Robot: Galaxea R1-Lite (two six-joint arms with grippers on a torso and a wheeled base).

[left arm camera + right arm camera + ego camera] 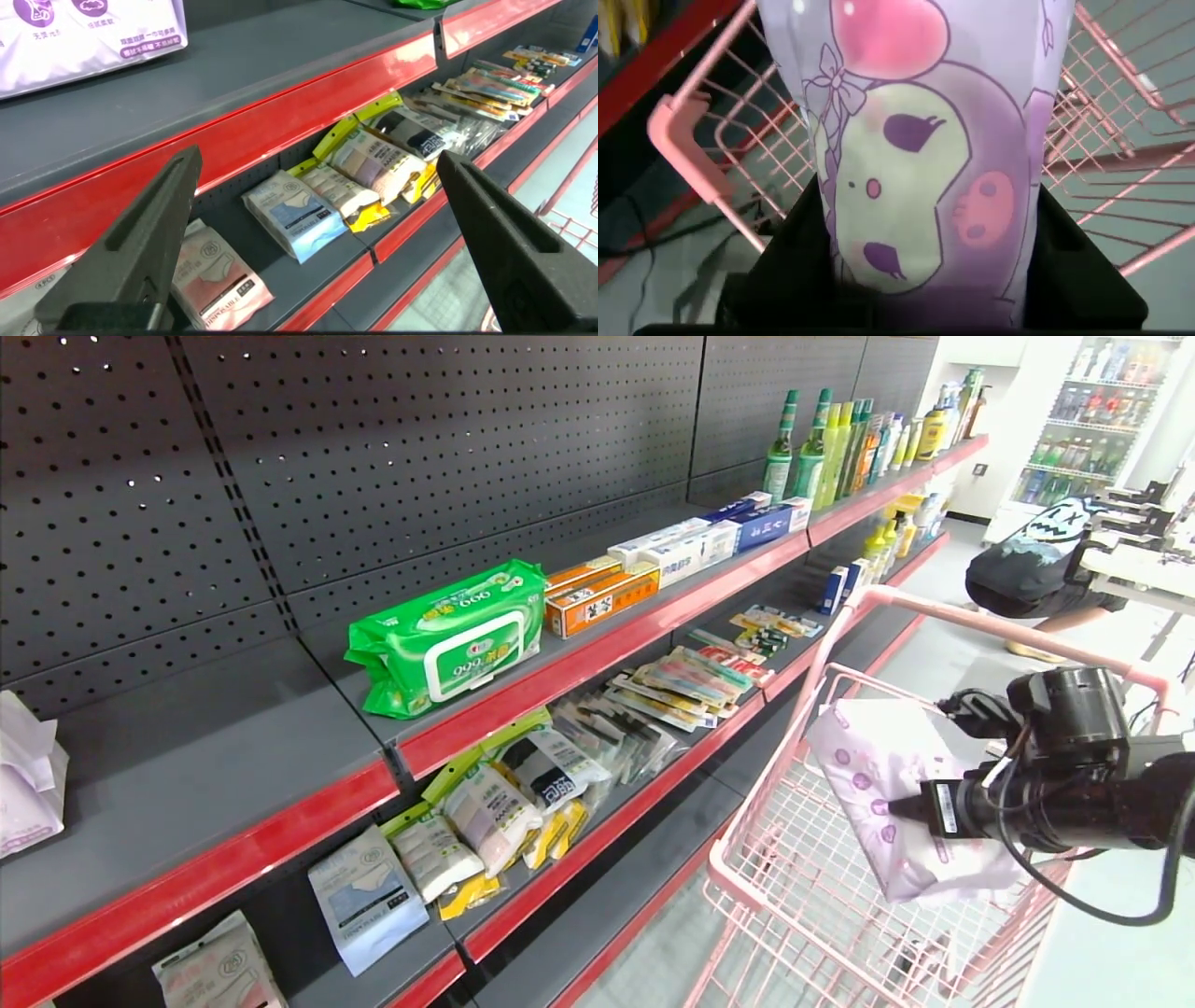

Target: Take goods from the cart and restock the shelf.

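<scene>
The right end effector [901,807] pinches a soft purple pack [873,751] by one side, above the cart [747,882] and well apart from the shelf [233,756]. The left end effector [318,159] hangs spread before the shelf's red front edge. My worry is that the limp pack could sag, slip, or snag the cart's rim when carried across. The pack hides how deep the grip reaches.

Glossy green plastic wipes pack [446,639], matt perforated metal panel [420,439], pink coated wire cart [990,630], smooth lilac plastic pack [873,765]
</scene>
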